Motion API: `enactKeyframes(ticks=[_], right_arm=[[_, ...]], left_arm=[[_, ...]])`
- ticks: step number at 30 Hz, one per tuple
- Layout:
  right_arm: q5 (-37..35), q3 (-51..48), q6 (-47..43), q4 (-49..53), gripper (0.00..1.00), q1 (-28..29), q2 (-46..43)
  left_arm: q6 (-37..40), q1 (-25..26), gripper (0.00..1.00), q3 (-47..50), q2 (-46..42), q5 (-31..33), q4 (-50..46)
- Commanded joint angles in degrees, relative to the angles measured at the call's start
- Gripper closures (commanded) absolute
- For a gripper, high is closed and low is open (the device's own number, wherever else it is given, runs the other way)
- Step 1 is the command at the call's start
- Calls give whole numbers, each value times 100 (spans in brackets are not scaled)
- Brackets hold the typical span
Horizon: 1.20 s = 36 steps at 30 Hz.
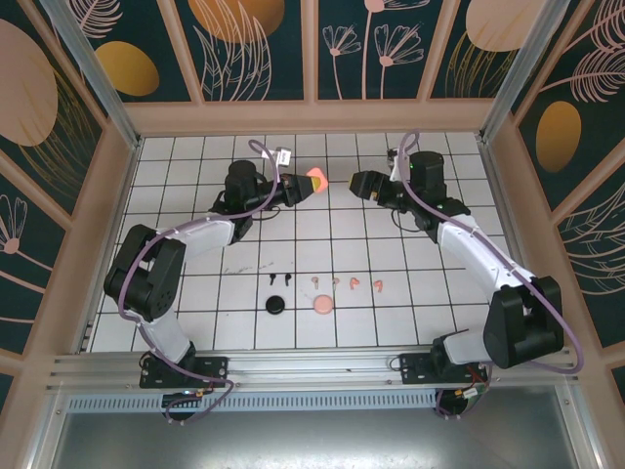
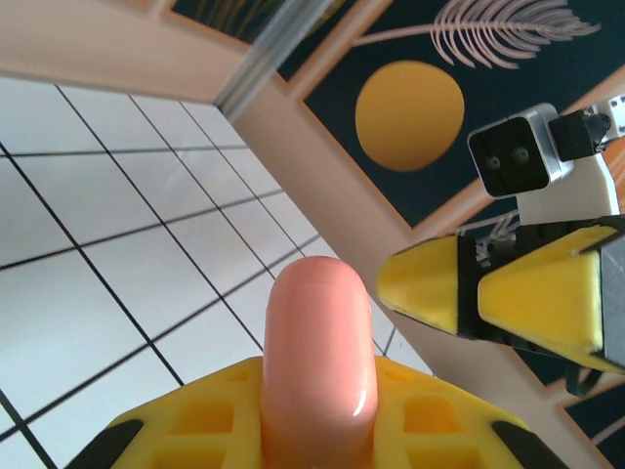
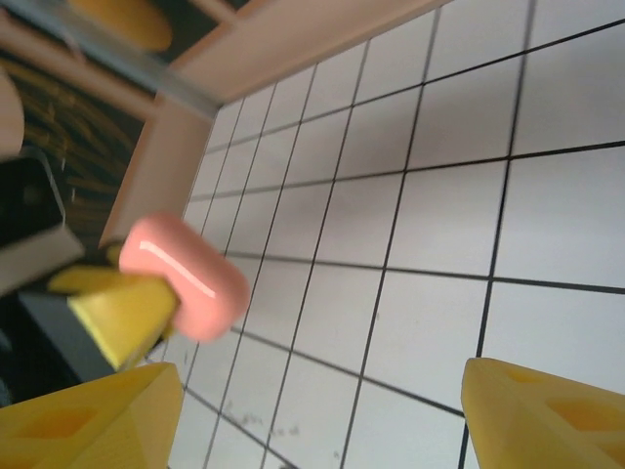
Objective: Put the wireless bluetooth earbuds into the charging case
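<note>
**Top external.** The left claw (image 1: 301,188) was clamped on the coral charging case (image 1: 315,181). It held the case clear of the surface (image 1: 195,322) and facing the right claw (image 1: 359,183), presumably so the second arm could open or steady it. The six earbuds (image 1: 335,281) lay in a row near the front, well apart from the case.

**Left wrist.** The case stood upright between yellow fingers (image 2: 176,430).

**Right wrist.** The right claw's fingers (image 3: 547,410) were spread wide, empty, just short of the case.

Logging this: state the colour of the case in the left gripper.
Glossy coral-pink. The charging case in the left gripper shows best in the left wrist view.
</note>
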State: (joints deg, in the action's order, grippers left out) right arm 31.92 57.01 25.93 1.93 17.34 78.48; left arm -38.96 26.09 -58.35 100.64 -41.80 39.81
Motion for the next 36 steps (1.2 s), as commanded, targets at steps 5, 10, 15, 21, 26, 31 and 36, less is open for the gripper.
enactKeyframes(ticks=[5,10,15,21,26,31,36], right_arm=[[871,24,-979,-408,27,182,156],[780,263,-1060,-408,27,480,447],[600,423,-1046,-385,29,656,687],[347,430,-1048,-392,32,573,889],[306,360,-827,-602,35,368,1072],[226,348,-700,-657,36,280,1240],[384,191,-643,-627,36,158,1033]], left_arm=[[365,19,100,-378,8,-1021,-761],[428,19,100,-449,-30,-1134,-989],[441,19,100,-502,-73,-1155,-1068],[412,18,100,-502,-191,-1247,-1033],[381,28,100,-494,-212,-1329,-1039],[371,36,100,-451,-483,-1350,-1003],[413,37,100,-398,-563,-1323,-1020]])
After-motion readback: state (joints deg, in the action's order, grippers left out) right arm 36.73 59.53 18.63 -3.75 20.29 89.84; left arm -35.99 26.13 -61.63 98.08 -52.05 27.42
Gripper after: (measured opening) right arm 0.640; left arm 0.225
